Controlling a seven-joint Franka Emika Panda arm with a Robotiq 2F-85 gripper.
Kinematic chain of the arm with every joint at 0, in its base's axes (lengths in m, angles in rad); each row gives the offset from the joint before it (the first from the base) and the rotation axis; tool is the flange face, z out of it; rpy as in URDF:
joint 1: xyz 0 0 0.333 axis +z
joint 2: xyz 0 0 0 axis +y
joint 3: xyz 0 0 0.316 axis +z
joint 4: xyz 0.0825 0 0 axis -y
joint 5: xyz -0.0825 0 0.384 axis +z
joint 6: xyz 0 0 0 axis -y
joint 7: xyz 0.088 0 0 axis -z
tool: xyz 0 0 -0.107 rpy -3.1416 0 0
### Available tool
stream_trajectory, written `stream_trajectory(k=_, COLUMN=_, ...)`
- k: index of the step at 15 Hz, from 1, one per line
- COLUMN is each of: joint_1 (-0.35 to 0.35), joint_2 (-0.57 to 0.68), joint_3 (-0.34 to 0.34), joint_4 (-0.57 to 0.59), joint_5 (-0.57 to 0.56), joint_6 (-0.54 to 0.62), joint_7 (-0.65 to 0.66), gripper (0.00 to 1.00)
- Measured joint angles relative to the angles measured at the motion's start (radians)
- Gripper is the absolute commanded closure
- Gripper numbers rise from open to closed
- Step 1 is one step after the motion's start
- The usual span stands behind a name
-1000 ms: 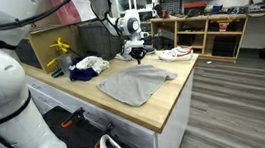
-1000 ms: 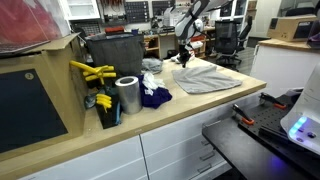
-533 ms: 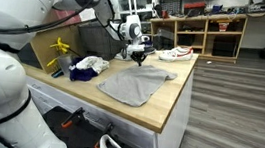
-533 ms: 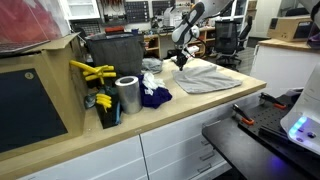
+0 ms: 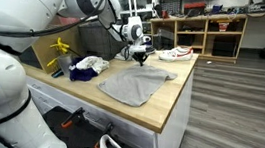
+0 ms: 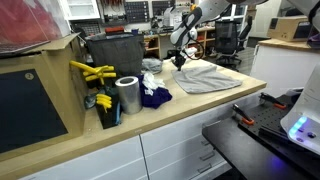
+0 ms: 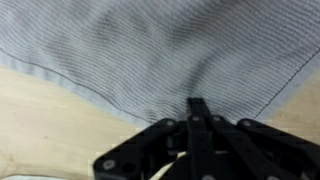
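In an exterior view, the flat grey cloth lies spread on the light wooden countertop, on the half toward the countertop's front edge. Its long axis seems to run along the countertop's length, slightly slanted, with the narrower far end pointing away down the countertop. The black Robotiq gripper stands at that far end, tips down on or just over the fabric. A crumpled dark blue cloth sits to the left of the grey cloth.

In an exterior view from along the countertop, the grey cloth lies past a shiny metal can and the dark blue cloth, out toward the far end. The gripper hangs at the cloth's back corner.

In the wrist view the gripper shows its fingers clenched tight together – no gap between them. The grey cloth, finely striped here, fills the upper part, with bare countertop beneath its hem. Creases run toward the fingertips, but whether fabric is pinched between them cannot be told.

Against a second ago, the arm's upper joints have swung further into view and the gripper sits a little lower at the cloth's far end – the cloth itself lies as it did, and the fingers were already clenched.
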Motion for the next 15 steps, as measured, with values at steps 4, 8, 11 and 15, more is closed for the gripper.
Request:
stream_trajectory(k=4, joint_1=0.0, joint_2=0.021, joint_3=0.01, joint_4=0.042, joint_5=0.003, joint_6=-0.033, joint_7=0.0, gripper=1.0)
stream_trajectory(k=8, joint_1=0.0, joint_2=0.036, joint_3=0.041, joint_4=0.077, joint_5=0.028, joint_6=-0.077, joint_7=-0.001, gripper=1.0)
stream_trajectory(k=11, joint_1=0.001, joint_2=0.039, joint_3=0.062, joint_4=0.085, joint_5=0.041, joint_6=-0.095, joint_7=-0.002, gripper=0.73)
stream_trajectory(k=15, joint_1=-0.008, joint_2=0.022, joint_3=0.062, joint_4=0.082, joint_5=0.041, joint_6=-0.094, joint_7=-0.027, gripper=0.44)
